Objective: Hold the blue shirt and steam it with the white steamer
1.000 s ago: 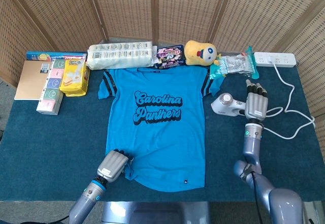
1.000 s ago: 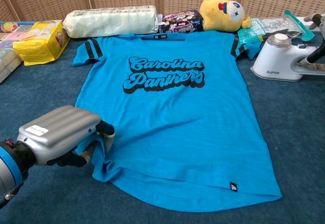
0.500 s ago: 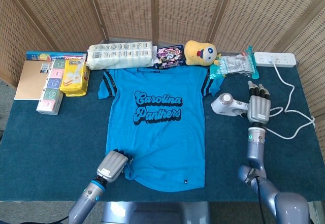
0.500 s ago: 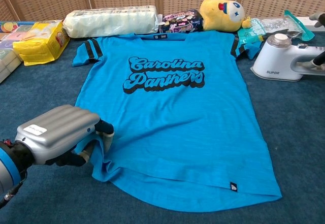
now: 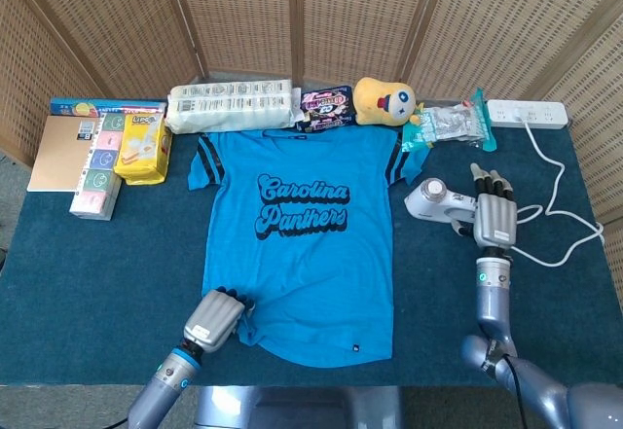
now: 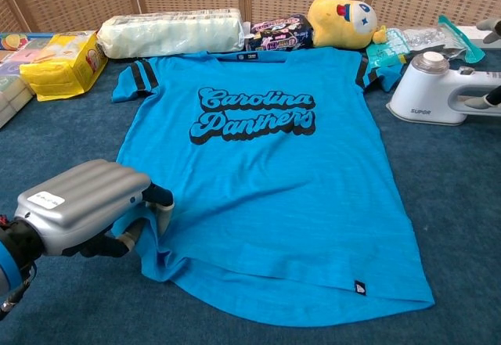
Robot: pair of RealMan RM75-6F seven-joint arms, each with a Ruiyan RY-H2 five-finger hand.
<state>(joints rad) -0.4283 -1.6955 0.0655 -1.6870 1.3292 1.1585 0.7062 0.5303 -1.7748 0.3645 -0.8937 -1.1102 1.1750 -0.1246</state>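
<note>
Left hand (image 6: 82, 212) grips the hem corner of the blue shirt (image 6: 270, 173); right hand (image 5: 494, 217), fingers extended, moves at the handle of the white steamer (image 5: 434, 199); whether it grips is unclear.

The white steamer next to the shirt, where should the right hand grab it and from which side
Probably by the handle. The white steamer lies beside the blue shirt, round head toward the shirt and handle pointing away, toward the right hand. Coming from that outer side and wrapping the fingers over the handle looks most natural; the head looks too bulky to close around.
</note>
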